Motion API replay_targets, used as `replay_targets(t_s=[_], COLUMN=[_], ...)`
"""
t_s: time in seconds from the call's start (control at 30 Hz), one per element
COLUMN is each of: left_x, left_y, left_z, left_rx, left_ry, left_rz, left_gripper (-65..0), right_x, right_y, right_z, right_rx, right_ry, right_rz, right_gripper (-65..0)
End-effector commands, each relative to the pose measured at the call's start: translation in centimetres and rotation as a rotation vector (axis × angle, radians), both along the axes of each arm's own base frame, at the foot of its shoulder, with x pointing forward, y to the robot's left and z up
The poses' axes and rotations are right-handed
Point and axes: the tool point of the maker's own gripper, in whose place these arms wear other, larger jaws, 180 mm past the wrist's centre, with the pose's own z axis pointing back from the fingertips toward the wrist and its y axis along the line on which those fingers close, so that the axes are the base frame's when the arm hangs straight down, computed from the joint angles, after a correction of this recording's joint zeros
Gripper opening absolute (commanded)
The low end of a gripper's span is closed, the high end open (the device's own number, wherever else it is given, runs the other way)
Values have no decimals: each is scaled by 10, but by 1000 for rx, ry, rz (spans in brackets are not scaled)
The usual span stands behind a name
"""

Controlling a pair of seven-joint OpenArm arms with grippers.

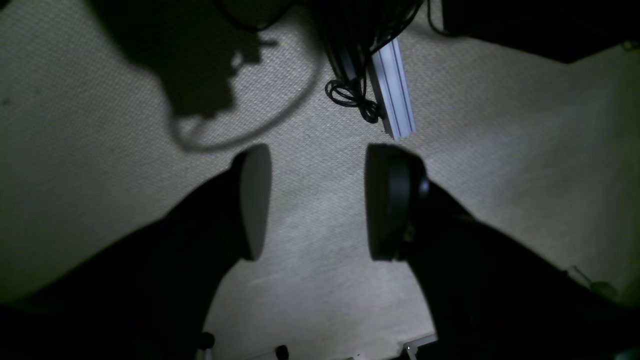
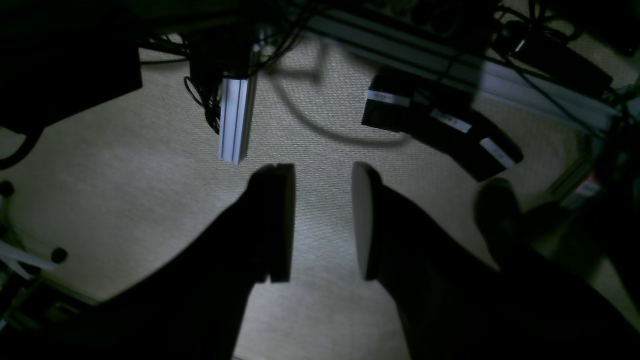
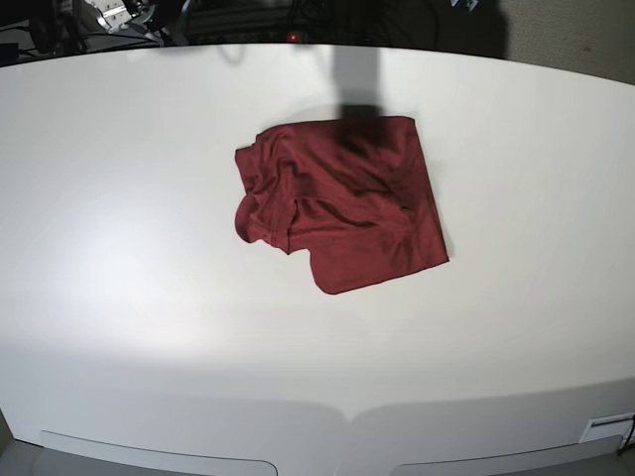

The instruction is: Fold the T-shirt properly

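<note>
The maroon T-shirt (image 3: pixel 342 203) lies folded into a rough rectangle on the white table (image 3: pixel 119 248), a little behind its middle, with bunched wrinkles along its left side. Neither arm shows in the base view. In the left wrist view, my left gripper (image 1: pixel 320 202) hangs over beige carpet with a wide gap between its dark fingers (image 1: pixel 255 200) and nothing in it. My right gripper (image 2: pixel 322 220) is also open over the carpet, its pads (image 2: pixel 362 220) a little closer together, holding nothing. The shirt appears in neither wrist view.
An aluminium profile (image 1: pixel 395 90) with tangled black cables (image 1: pixel 350 95) stands on the carpet, also seen as a profile (image 2: pixel 235 125) in the right wrist view. Black labelled boxes (image 2: pixel 440 125) and a frame rail (image 2: pixel 525 85) lie beyond. Equipment sits behind the table's far edge (image 3: pixel 99 20).
</note>
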Motion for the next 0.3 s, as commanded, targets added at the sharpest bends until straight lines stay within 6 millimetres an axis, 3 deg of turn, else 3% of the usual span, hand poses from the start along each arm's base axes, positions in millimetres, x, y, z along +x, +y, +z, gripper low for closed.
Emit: replay_targets(t_s=[0.0,0.1,0.27], left_x=[-5,-4,5], left_y=[-2,-6,-9], left_z=[1,1,1], left_rx=[-8,-15,-27], left_ry=[4,2,-30], left_rz=[-2,3,7], left_gripper=[-358,-358,-358], right_x=[-3,-12,-9], right_y=[-2,9,37], right_z=[1,-3,-6], right_rx=[3,18,65], right_ry=[5,26,17], right_rz=[-1,-13,-39], right_gripper=[-453,-453,-453])
